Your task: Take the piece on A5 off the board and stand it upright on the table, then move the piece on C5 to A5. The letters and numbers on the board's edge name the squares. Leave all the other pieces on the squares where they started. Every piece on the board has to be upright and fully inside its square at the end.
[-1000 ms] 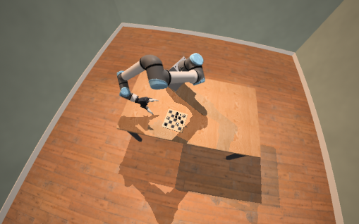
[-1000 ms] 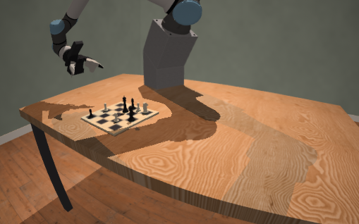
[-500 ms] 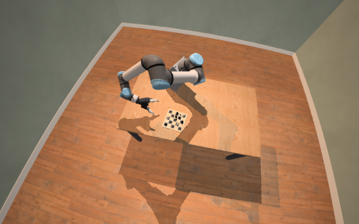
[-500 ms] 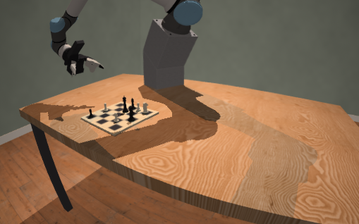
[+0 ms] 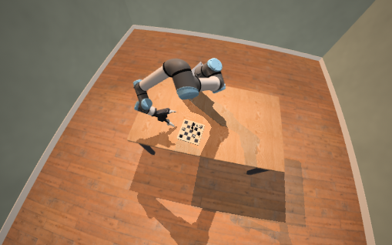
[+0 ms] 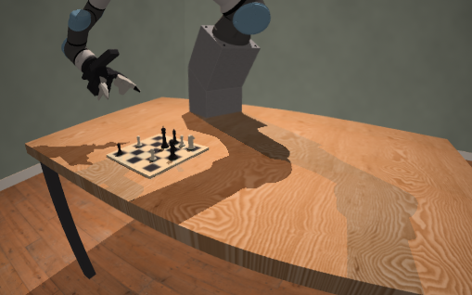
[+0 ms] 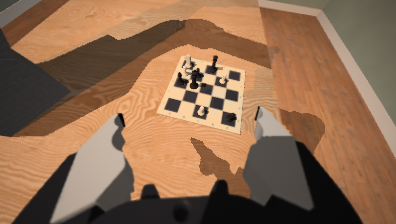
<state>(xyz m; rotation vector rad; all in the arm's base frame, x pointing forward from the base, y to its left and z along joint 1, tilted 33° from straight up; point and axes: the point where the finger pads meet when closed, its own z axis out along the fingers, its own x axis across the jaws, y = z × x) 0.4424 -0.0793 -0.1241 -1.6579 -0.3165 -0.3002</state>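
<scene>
Green walls [image 5: 55, 46] [image 6: 345, 56] [image 7: 357, 35] frame a wooden table [image 5: 263, 154] [image 6: 299, 218] [image 7: 145, 150], where chess pieces [image 5: 193, 125] [image 6: 163, 138] [image 7: 194, 80] stand on a board [image 5: 181, 132] [image 6: 150, 167] [image 7: 173, 105]. The A5 and C5 pieces appear to be among them, though the edge labels are illegible. Clearing A5 appears the step in hand; next calls for lining up over that piece and descending between its neighbors. The bent arm [image 5: 153, 78] [image 6: 77, 39] holds the gripper [image 5: 175, 119] [image 6: 122, 94] [image 7: 190, 110] tilted, above and beside the board, jaws spread wide, grasping nothing.

The checkered board [image 5: 183, 135] [image 6: 136, 160] [image 7: 204, 100] lies flat, left of centre in the exterior view; black and white pieces [image 5: 198, 133] [image 6: 172, 151] [image 7: 194, 82] stand upright on it, A5's and C5's unidentifiable.
</scene>
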